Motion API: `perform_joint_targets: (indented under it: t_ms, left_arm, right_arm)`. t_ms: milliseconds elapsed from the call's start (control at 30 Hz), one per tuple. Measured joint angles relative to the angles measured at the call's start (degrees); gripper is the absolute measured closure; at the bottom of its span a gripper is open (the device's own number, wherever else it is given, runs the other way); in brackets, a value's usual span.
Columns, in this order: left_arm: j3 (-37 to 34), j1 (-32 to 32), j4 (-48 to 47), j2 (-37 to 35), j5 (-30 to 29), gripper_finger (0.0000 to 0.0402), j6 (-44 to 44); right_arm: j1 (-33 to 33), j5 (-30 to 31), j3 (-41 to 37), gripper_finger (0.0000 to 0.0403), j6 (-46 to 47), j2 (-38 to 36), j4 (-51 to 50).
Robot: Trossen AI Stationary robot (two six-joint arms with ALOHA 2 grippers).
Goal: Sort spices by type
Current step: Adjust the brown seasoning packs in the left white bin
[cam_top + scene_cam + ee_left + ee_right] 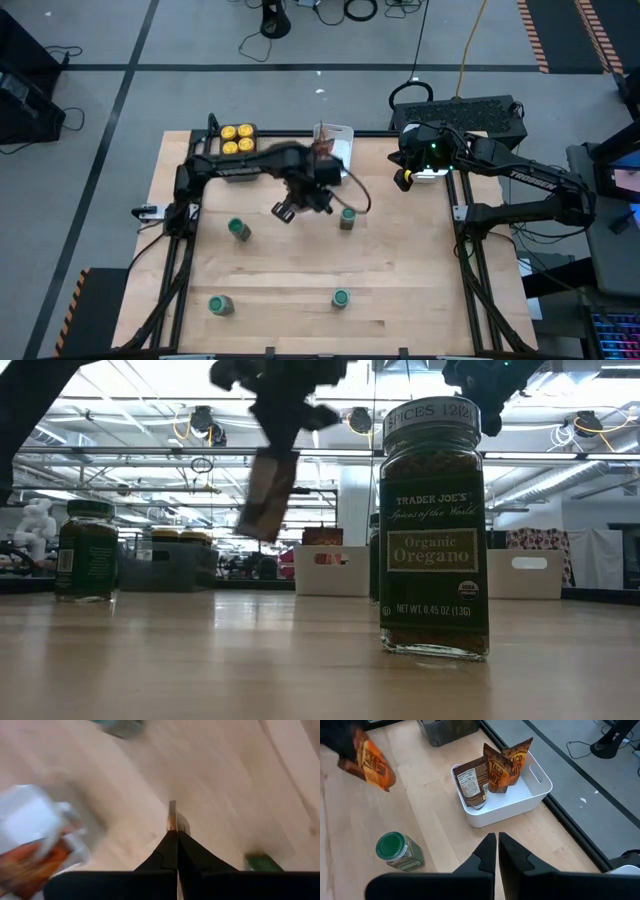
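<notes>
The left tool [286, 209] is pinched shut on a packet [370, 760], left of the white tray [540, 790]; right tool [497, 851] closed, empty.

Four green-lidded oregano jars [239, 229] stood scattered upright on the wood. Yellow-lidded jars [238, 138] sat packed together at the far edge. One brown-orange packet [368, 757] hung in the air, three more packets [492, 770] leaned upright together.
</notes>
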Motion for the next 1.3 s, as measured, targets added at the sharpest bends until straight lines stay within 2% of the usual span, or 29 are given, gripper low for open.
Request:
perform_joint_targets:
  t_ms: [167, 400, 567, 833, 967, 1100, 1300]
  left_arm:
    - [-10.5, -1.6, 6.9, -2.8, -1.4, 0.0401, 0.0]
    - [-25.2, -1.2, 24.1, -15.1, -1.5, 0.0401, -4.7]
    - [-33.1, 0.8, 32.2, -22.8, -7.3, 0.0402, -2.7]
    - [-34.3, 7.3, 43.2, -23.6, -9.6, 0.0401, 10.2]
    - [-34.3, 11.7, 49.4, -23.6, -9.5, 0.0402, 10.9]
    - [-34.3, 15.3, 51.6, -23.5, -6.2, 0.0402, 10.9]
    - [-34.3, 15.1, 53.0, -22.1, -3.1, 0.0402, 11.1]
  right_arm:
    - [0.0, 0.0, 0.0, 0.0403, 0.0, 0.0, -0.1]
    - [0.0, 0.0, 0.0, 0.0403, 0.0, 0.0, -0.1]
    - [0.0, 0.0, 0.0, 0.0403, 0.0, 0.0, 0.0]
    - [0.0, 0.0, 0.0, 0.0403, 1.7, 0.0, 1.2]
    - [0.1, -0.2, 0.0, 0.0403, 2.8, 0.0, 1.3]
    - [0.1, -0.3, 0.0, 0.0403, 3.4, 0.0, 1.3]
    - [0.1, -0.3, 0.0, 0.0403, 3.6, 0.0, 1.3]
